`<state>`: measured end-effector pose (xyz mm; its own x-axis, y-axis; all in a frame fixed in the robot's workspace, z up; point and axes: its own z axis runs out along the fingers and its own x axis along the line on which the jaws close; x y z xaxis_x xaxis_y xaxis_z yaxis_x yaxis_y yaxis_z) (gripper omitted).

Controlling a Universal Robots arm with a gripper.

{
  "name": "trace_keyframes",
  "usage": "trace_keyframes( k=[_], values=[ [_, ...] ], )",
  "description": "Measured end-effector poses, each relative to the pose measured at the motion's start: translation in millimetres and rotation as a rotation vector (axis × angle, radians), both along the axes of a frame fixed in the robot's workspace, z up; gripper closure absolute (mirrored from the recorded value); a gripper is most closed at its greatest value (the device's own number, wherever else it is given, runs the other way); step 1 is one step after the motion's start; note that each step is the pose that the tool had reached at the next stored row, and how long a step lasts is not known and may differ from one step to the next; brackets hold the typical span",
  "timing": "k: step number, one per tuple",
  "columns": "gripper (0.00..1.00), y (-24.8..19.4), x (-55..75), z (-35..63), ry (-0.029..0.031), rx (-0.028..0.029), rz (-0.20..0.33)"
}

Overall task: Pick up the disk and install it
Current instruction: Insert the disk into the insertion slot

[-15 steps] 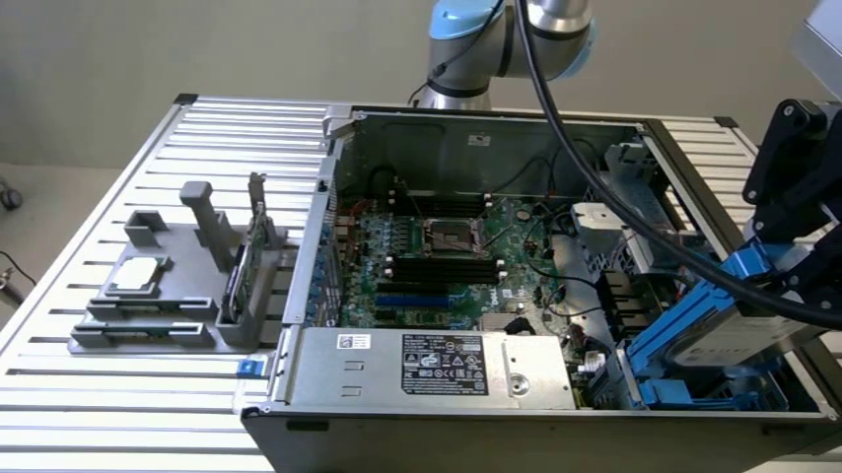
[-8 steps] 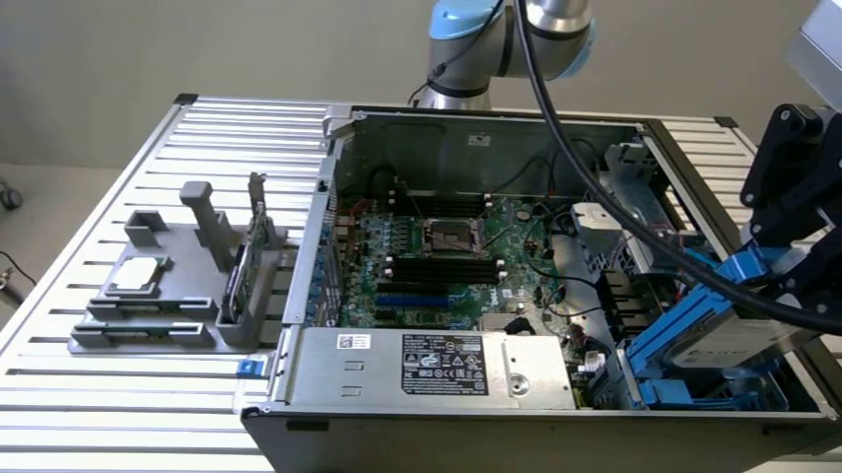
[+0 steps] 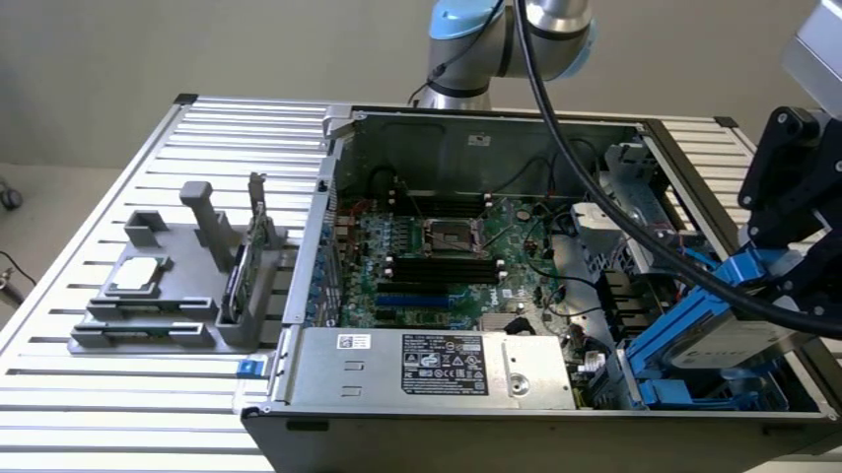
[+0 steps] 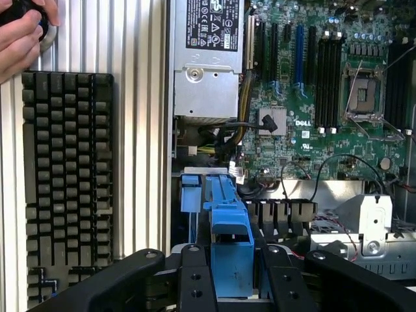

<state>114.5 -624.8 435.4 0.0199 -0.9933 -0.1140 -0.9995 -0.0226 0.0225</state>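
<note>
The disk (image 3: pixel 720 345), a silver-grey drive with a white label in blue carrier rails, hangs tilted over the blue drive bay (image 3: pixel 677 392) in the open computer case's near corner, at the exterior view's right. My gripper (image 3: pixel 779 288) comes in from above and is shut on the disk's upper end. In the wrist view, the black fingers (image 4: pixel 195 283) flank the blue carrier (image 4: pixel 231 237), which points down into the bay. Most of the drive's body is hidden behind the carrier there.
The open case holds the motherboard (image 3: pixel 435 256), a power supply (image 3: pixel 435 365) at the front and loose cables (image 4: pixel 240 140) beside the bay. A square silver processor chip lies on a grey fixture (image 3: pixel 158 315) at the exterior view's left. A keyboard (image 4: pixel 65 182) and a person's hand (image 4: pixel 19 32) are outside the case.
</note>
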Motion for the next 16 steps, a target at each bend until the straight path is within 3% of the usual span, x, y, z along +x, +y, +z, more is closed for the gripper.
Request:
trace_keyframes(
  k=[16],
  values=[
    [0.67, 0.4, -0.6, -1.9, 0.0000, 0.0005, 0.022]
  ],
)
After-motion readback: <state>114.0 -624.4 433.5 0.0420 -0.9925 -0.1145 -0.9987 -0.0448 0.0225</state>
